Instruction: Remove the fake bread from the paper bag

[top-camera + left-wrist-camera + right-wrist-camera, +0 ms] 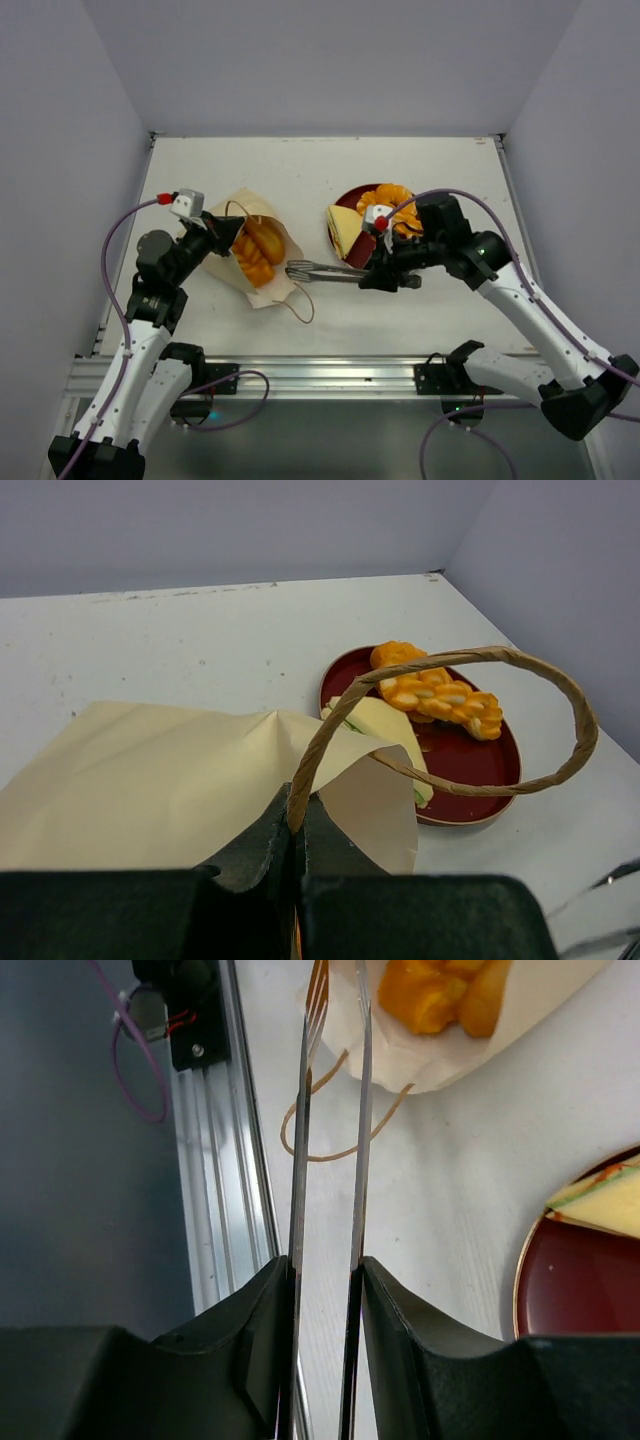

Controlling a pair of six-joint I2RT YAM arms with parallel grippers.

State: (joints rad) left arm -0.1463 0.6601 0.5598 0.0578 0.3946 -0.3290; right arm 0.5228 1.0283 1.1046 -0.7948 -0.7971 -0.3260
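The paper bag [281,284] lies on its side at the left, its mouth facing right. Orange-golden fake bread [258,252] sits inside it and also shows in the right wrist view [445,995]. My left gripper [232,232] is shut on the bag's rim at the foot of a brown loop handle [450,660]. My right gripper [385,275] is shut on metal tongs [320,270], whose tips are slightly apart just outside the bag's mouth [330,1110]. A braided loaf [395,200] and a pale sandwich [345,228] lie on the red plate [352,198].
The second bag handle [300,305] trails on the table toward the near edge. The aluminium rail [330,372] runs along the table's front. Grey walls enclose the left, right and back sides.
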